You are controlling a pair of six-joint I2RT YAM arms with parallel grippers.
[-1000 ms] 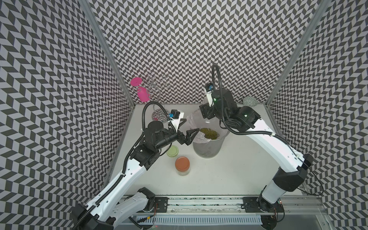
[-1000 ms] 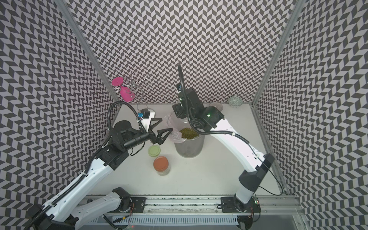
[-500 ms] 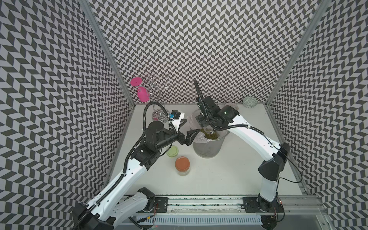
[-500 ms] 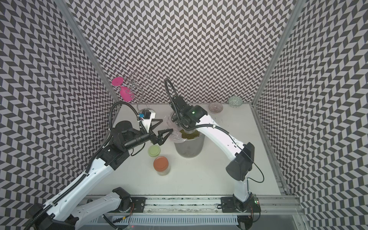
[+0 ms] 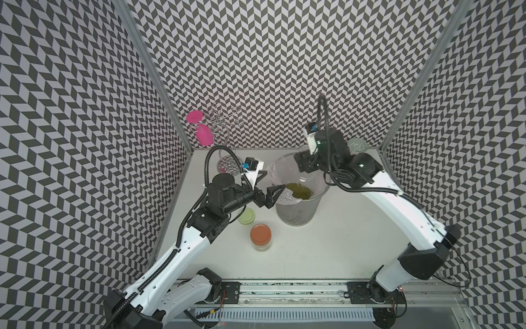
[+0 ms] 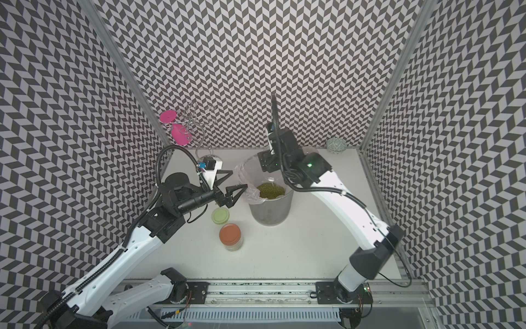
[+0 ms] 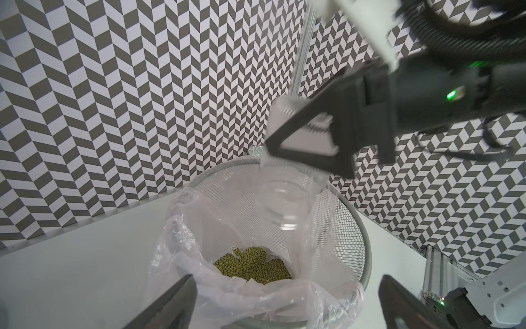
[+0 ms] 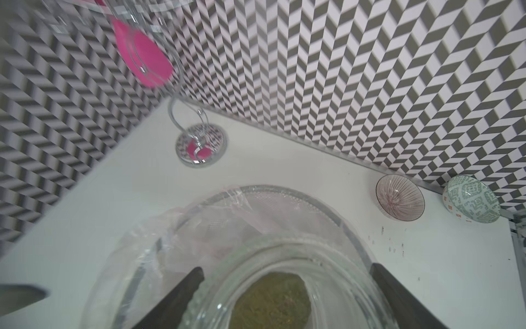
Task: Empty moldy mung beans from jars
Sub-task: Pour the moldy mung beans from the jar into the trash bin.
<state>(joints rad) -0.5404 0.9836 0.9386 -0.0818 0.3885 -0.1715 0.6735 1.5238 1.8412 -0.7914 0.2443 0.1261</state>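
A clear glass jar point(image 7: 287, 199), lid off, hangs tipped mouth-down over the grey mesh bin point(image 5: 296, 213) with my right gripper point(image 8: 287, 273) shut on its body. Mung beans point(image 5: 299, 190) lie heaped on the bin's plastic liner point(image 7: 256, 296); the jar point(image 8: 256, 250) shows the green heap through its glass. My left gripper point(image 5: 274, 181) is open at the bin's left rim, its jaws on either side of the liner's edge and holding nothing. A second jar point(image 5: 260, 237) with an orange-brown lid stands closed in front of the bin. A pale green lid point(image 5: 247, 216) lies beside it.
A pink goblet point(image 5: 204, 135) hangs on a wire rack point(image 5: 225, 122) in the back left corner. Two small patterned bowls point(image 8: 400, 200) point(image 8: 471, 199) sit by the back wall on the right. Chevron walls close in three sides; the arms' rail point(image 5: 284, 290) runs along the front.
The right arm swung its elbow in toward the middle half a second ago and is now back out to the right, jar still over the bin. The left arm has not moved.
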